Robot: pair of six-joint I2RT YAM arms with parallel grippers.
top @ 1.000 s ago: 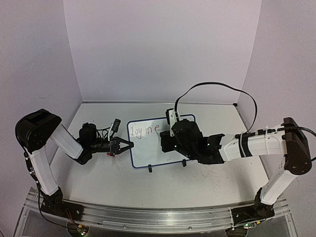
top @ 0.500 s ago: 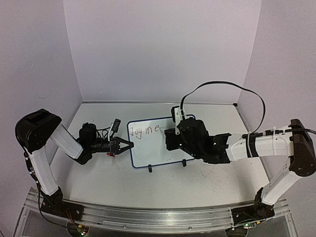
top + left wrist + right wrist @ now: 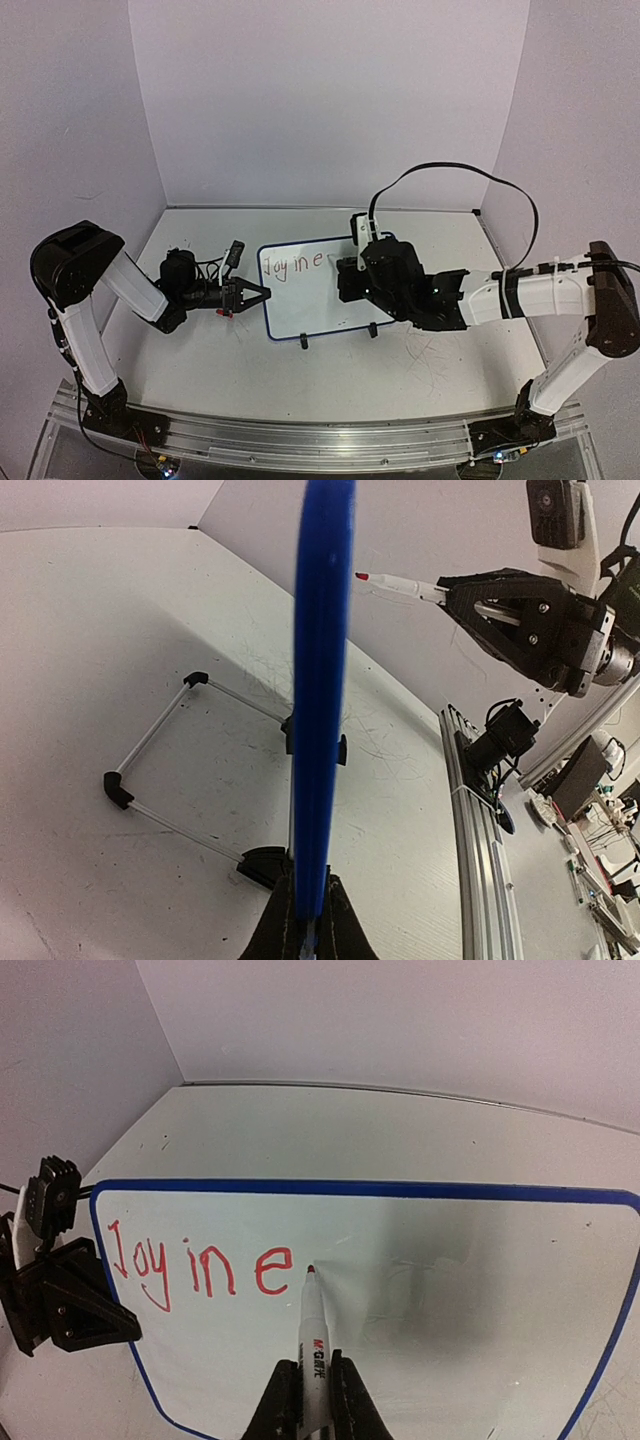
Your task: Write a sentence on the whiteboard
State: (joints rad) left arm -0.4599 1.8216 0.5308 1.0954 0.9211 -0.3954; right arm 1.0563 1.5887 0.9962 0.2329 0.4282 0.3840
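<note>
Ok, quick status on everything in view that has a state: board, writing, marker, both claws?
whiteboard: propped up, left rim clamped
sentence: unfinished, reads "Joy in e"
marker: uncapped, tip just right of the "e", contact unclear
left claw: shut on the whiteboard's rim
right claw: shut on the marker

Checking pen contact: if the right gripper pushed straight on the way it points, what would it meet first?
The marker in the right gripper would meet the whiteboard first, just right of the red "e"; it may already touch.

one whiteboard (image 3: 450,1290), one red marker (image 3: 313,1332), six red letters (image 3: 272,1271), two black feet (image 3: 304,342)
</note>
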